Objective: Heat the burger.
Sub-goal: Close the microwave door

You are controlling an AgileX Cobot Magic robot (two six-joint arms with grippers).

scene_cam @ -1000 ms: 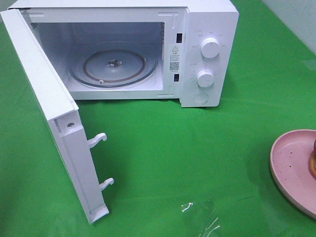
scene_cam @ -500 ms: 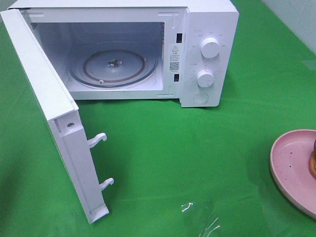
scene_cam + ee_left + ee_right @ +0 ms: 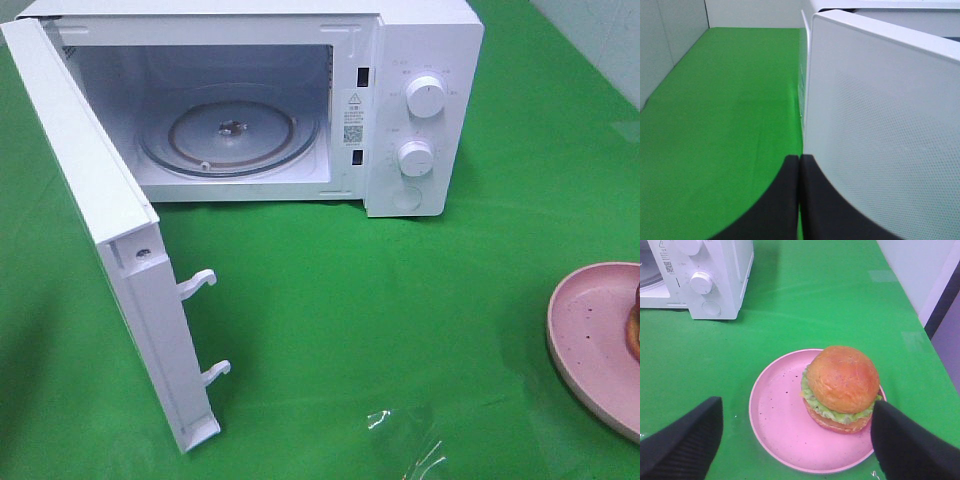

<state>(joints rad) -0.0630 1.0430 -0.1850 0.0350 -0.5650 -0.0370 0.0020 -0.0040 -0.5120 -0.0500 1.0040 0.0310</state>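
Burger (image 3: 841, 387) sits on a pink speckled plate (image 3: 780, 425), toward one side of it rather than at its centre, with its golden-brown domed bun on top and a frill of green lettuce showing under it. In the exterior high view only a sliver of it shows at the right edge, on the plate (image 3: 590, 340), which itself is cut off by the frame. The plate rests on the green table (image 3: 400, 320), well apart from the microwave (image 3: 425, 60).

The microwave stands at the far side of the table with its door (image 3: 120, 260) swung wide open toward the left of the exterior view; 2 latch hooks stick out of the door's edge. Inside, the glass turntable (image 3: 230, 135) is bare. On the control panel are 2 round white knobs, 1 above the other (image 3: 427, 97), with a round button below them.

The right pincer (image 3: 795, 440) hangs over the plate with its 2 dark fingers (image 3: 685, 440) spread wide, 1 to each side of the plate and burger, holding nothing and not touching either.

The left pincer (image 3: 799, 200) is closed, its 2 dark fingers pressed together with nothing between them, just beside the outer face of the open door (image 3: 880, 140).
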